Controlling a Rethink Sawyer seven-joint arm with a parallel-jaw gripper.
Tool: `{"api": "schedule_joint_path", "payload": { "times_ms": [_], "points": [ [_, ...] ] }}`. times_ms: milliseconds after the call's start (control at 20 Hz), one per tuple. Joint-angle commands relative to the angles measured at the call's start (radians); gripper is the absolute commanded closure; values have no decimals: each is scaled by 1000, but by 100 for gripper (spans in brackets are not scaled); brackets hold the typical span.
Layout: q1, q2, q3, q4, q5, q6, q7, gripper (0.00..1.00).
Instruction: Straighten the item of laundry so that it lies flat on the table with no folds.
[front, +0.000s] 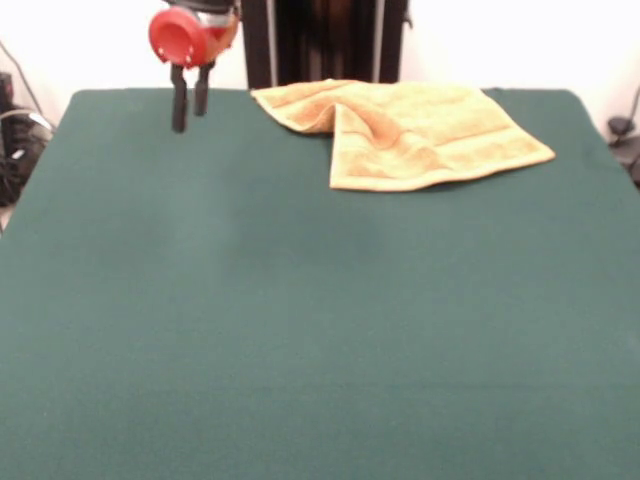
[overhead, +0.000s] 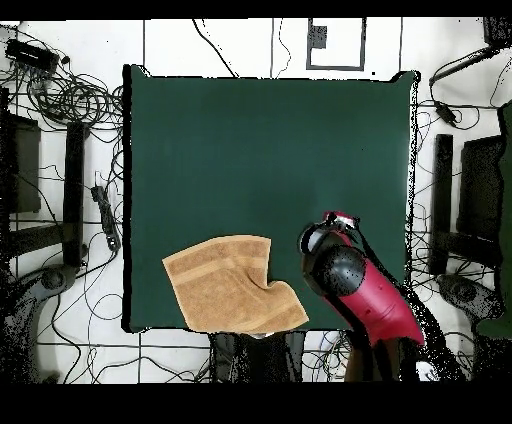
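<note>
Arm (front: 195, 30) cut off by the front view's top edge above the gripper (front: 190, 110); overhead, its body hides the fingers; towel (front: 400, 130) fold conceals 1 corner.

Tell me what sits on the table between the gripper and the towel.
Nothing. In the front view only bare green table separates the gripper from the towel; the overhead view shows the same empty strip.

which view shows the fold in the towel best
The front view: the towel shows a raised fold running across its left part. The overhead view shows the towel's outline and a notch at one edge, but the fold's height is lost.
</note>
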Motion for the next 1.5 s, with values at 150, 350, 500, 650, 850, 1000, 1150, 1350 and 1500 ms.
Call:
{"api": "schedule_joint_path", "payload": {
  "times_ms": [150,350,500,650,850,1000,1150,1350,1500],
  "points": [
    [173,96,85,73,152,73,275,0],
    [227,108,71,65,233,86,310,0],
    [253,113,61,62,277,95,306,0],
    [249,101,54,68,288,130,263,0],
    [139,82,160,116,256,68,181,0],
    [107,78,165,125,220,93,129,0],
    [108,50,116,146,173,195,76,0],
    [131,17,104,217,192,199,132,0],
    [175,1,105,250,251,211,226,0]
  ]
}}
